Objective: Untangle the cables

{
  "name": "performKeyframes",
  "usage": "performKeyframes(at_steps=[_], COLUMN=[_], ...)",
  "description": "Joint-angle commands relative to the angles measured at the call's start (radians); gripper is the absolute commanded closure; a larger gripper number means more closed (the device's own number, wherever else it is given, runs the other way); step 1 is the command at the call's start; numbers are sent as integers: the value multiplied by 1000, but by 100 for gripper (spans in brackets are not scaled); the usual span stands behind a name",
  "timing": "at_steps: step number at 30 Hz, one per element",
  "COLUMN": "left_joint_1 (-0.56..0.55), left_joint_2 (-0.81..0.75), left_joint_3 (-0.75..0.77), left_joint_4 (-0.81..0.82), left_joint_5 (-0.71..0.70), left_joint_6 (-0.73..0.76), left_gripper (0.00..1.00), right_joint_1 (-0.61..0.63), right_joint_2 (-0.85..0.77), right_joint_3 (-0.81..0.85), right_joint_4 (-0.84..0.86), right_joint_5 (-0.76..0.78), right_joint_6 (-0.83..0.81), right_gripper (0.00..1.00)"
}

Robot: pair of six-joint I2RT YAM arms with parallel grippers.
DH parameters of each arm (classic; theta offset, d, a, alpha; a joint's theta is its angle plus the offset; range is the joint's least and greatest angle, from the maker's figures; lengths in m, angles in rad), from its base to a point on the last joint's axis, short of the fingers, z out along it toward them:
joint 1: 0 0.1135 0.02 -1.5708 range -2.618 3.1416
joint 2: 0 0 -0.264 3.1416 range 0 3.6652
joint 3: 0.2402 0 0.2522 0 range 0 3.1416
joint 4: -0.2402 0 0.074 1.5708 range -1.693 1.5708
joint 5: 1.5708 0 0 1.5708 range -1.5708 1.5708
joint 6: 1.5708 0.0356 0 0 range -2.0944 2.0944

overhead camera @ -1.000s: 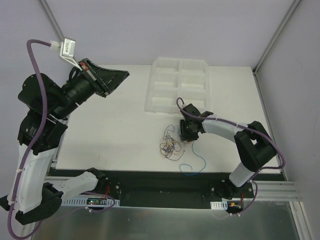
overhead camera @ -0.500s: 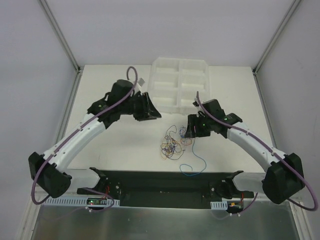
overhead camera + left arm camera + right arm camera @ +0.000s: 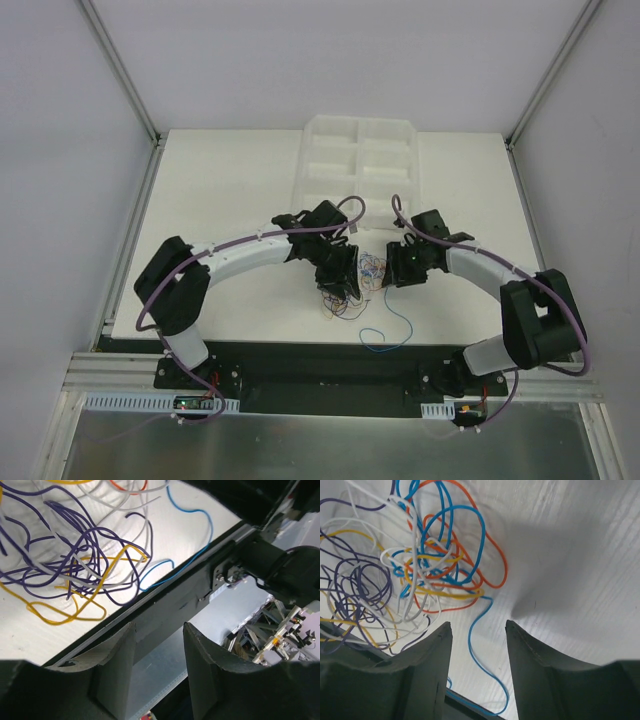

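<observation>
The cables [image 3: 352, 287] lie as one small curly tangle near the table's front middle, with a blue strand [image 3: 398, 322] trailing toward the front edge. My left gripper [image 3: 338, 274] is down at the tangle's left side and my right gripper [image 3: 394, 270] at its right side. In the left wrist view purple, yellow and white cables [image 3: 75, 555] lie beyond my left gripper [image 3: 157, 627], which is open and empty. In the right wrist view my right gripper [image 3: 477, 625] is open just short of the tangle [image 3: 430, 565]. The blue strand [image 3: 476, 630] lies on the table between its fingertips, ungripped.
A white compartment tray [image 3: 358, 170] stands at the back middle, just behind both wrists. The table's front edge [image 3: 300, 340] and the dark base rail run close below the tangle. Frame posts rise at the back corners.
The left arm has swung down from high at the far left to the tangle, and its jaws have opened. The right gripper has shifted slightly beside the tangle.
</observation>
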Motion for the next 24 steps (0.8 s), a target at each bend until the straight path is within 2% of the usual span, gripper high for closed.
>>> performKeyframes(at_steps=[1,4,9,13,15,17,19,24], left_joint_1=[-38,-39,-38,-36,-32,-27,-21,14], left_joint_2=[31,36,6,9,23,48,80,192], left_joint_3=[60,61,34,15,18,32,55,130], left_joint_4=[3,1,3,3,1,3,3,3], left_joint_5=[18,19,-15,-27,-28,-27,-30,-16], left_joint_6=[23,20,18,6,6,10,16,4], left_gripper=[61,69,70,74,72,63,56,54], right_joint_1=[-1,0,5,19,28,35,34,40], right_joint_2=[65,104,159,170,136,81,21,-106], right_joint_3=[7,13,13,21,21,16,23,81], right_joint_4=[136,170,224,218,190,150,103,-32], right_joint_5=[14,10,-4,-30,-36,-39,-51,-140], right_joint_6=[0,16,26,42,83,98,111,144], right_gripper=[51,57,61,86,94,100,100,100])
